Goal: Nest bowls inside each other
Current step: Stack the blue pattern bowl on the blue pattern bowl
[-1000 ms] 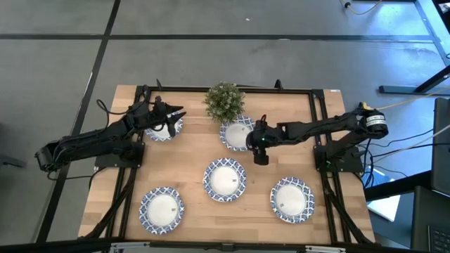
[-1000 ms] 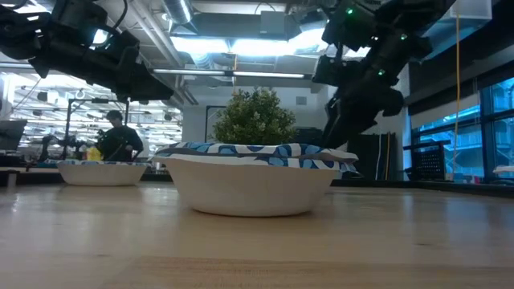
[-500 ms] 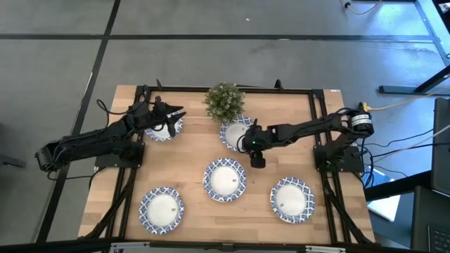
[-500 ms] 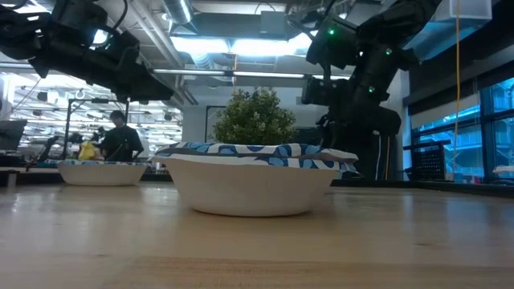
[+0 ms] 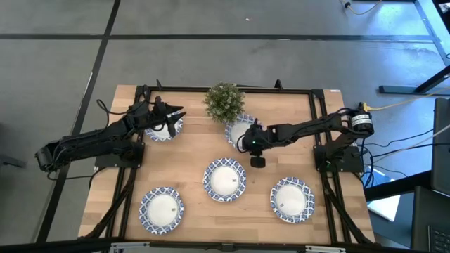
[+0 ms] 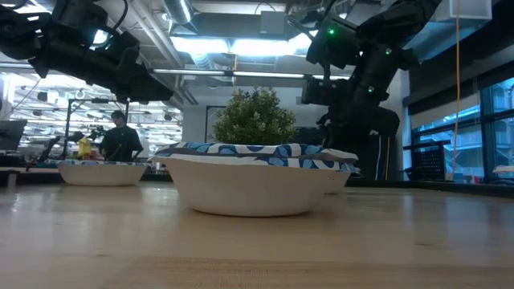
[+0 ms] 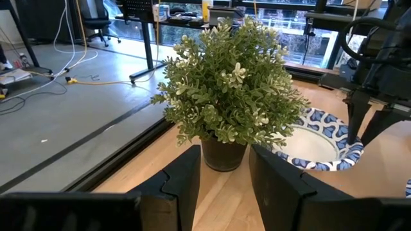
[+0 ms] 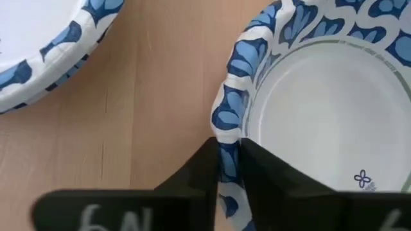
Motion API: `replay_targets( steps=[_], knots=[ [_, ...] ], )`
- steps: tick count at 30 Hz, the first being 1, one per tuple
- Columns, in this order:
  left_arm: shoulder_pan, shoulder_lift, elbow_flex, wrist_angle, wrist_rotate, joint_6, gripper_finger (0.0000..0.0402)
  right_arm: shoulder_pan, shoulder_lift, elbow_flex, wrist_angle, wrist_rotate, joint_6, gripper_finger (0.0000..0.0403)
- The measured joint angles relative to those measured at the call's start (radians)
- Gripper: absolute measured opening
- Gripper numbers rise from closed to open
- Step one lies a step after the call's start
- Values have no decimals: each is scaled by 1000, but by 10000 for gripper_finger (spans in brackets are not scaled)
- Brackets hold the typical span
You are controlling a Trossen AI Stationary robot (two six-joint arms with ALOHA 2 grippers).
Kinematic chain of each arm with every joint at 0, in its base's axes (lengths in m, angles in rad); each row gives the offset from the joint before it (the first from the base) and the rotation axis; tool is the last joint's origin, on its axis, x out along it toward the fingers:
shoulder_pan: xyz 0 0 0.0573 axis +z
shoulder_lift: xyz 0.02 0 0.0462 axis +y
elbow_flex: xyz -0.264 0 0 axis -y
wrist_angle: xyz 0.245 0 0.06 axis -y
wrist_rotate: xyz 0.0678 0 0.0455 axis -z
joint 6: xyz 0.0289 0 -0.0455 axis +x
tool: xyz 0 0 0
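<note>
Five bowls show in the high view, each sitting on its base on the wooden table: far left (image 5: 163,128), far centre (image 5: 238,131), centre (image 5: 225,179), near left (image 5: 162,209) and near right (image 5: 291,199). My right gripper (image 5: 248,145) is shut on the far-centre bowl (image 8: 321,109), just in front of the potted plant (image 5: 224,100). My left gripper (image 5: 176,116) hangs open above the far-left bowl, nothing between its fingers (image 7: 183,186), facing the plant (image 7: 234,83). My right gripper pinches the far-centre bowl's patterned rim (image 8: 226,131) on its near-right side, one finger inside the bowl and one outside. The fingers slant down from the table's right. The rim is buckled where they meet it. Whether the bowl's base is off the table I cannot tell.
The plant stands close behind the held bowl. A dark frame (image 5: 225,89) runs along the table's far and side edges. Bare wood lies between the bowls. Beyond the table, a person (image 6: 119,140) stands in the room.
My right gripper has gone down a little at the far-centre bowl's near-right rim, and has taken hold of it. The bowl has shifted slightly toward the right.
</note>
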Motion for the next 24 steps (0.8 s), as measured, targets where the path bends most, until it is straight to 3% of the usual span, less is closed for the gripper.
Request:
replay_targets(
  steps=[7,13,24],
  knots=[
    [0,0,0,0,0,0,128,0,-1,0,3,4,1,8],
    [0,0,0,0,0,0,128,0,-1,37,-61,3,9,22],
    [0,0,0,0,-59,0,128,19,-1,267,-273,43,10,11]
  ],
)
